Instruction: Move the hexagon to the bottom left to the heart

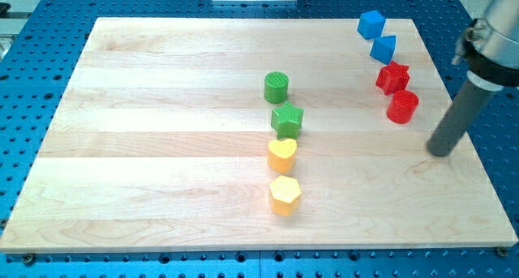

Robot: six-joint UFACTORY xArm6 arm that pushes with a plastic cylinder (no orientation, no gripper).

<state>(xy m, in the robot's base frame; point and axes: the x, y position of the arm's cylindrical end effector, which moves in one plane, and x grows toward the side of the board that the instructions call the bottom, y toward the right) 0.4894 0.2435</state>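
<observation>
One yellow hexagon (pixel 285 195) sits just below the yellow heart (pixel 282 155); my tip (pixel 440 151), without jaws, stands far right on the counter (pixel 146 148).

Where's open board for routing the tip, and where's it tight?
Open: the whole left half of the wooden board, and the strip between the green star column and the red cylinder. Tight: yellow heart over yellow hexagon, and the blue/red cluster top right. My tip sits right of the red cylinder.

My tip (pixel 440 151) rests at the right, well apart from the yellow hexagon (pixel 285 195) just below the yellow heart (pixel 282 155).
</observation>
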